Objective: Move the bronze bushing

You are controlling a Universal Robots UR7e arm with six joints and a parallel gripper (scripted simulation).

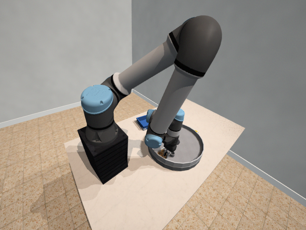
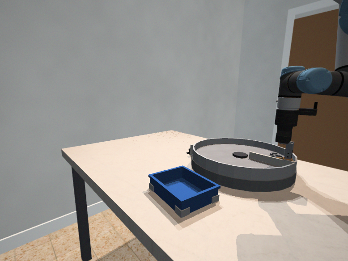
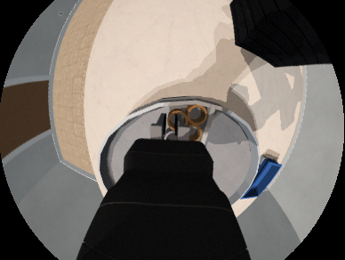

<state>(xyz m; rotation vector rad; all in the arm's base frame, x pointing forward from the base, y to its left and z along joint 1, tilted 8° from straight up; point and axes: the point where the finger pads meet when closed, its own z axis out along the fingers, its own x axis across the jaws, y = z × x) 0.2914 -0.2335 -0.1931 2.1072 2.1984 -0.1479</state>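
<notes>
A round grey turntable (image 1: 176, 145) stands on the table. Several bronze bushings (image 1: 162, 153) lie clustered at its near rim and show as bronze rings in the wrist view (image 3: 196, 114). My gripper (image 1: 170, 154) points straight down with its fingertips low inside the turntable, right at this cluster. The fingers stand partly open and I see nothing held between them. In the exterior view the gripper (image 2: 289, 155) is at the far right rim of the turntable (image 2: 243, 164). The blue crate (image 2: 184, 189) stands empty on the table in front of the turntable. It also shows in the wrist view (image 3: 262, 177).
A low grey divider bar (image 2: 262, 157) runs from the black hub (image 2: 239, 154) to the rim beside the bushings. The turntable has a raised rim. The arm's black pedestal (image 1: 103, 153) stands on the table to the left of the turntable.
</notes>
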